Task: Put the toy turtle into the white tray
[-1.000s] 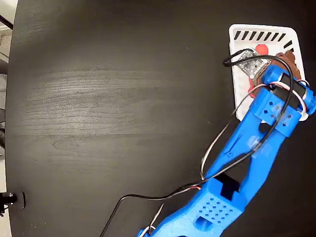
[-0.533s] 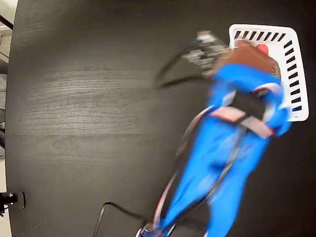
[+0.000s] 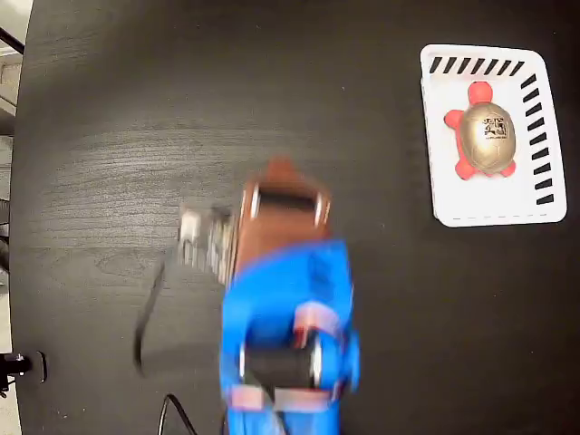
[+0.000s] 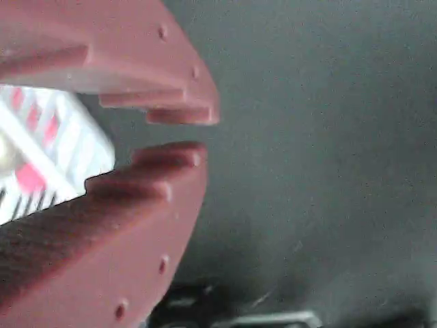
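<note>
Black wood-grain table (image 3: 118, 181); white slotted plastic tray (image 3: 441, 195) holding gold-shelled, red-legged toy turtle (image 3: 487, 139); brown two-finger gripper (image 4: 184, 135), well apart, slightly parted, empty.

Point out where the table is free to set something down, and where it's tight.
Free: the dark table left of the white tray, all along the top, and the lower right corner below the tray. Crowded: the tray, where the toy turtle fills the middle, and bottom centre, where the blurred blue arm and its gripper sit with a black cable beside.
</note>
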Available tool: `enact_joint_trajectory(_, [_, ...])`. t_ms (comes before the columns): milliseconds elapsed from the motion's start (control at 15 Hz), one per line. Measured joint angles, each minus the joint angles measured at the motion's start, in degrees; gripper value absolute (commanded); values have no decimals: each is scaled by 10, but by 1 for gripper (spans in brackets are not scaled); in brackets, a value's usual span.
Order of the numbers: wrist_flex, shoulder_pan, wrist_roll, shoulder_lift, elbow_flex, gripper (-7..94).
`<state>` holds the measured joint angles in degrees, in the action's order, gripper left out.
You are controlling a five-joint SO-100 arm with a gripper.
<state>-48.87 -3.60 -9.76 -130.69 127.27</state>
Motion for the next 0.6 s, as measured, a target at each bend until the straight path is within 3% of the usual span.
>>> enact_joint_trajectory(267, [-85, -13, 28, -322, 250, 0])
enact_joint_trajectory(600, [-227, 1, 36, -566, 349, 0])
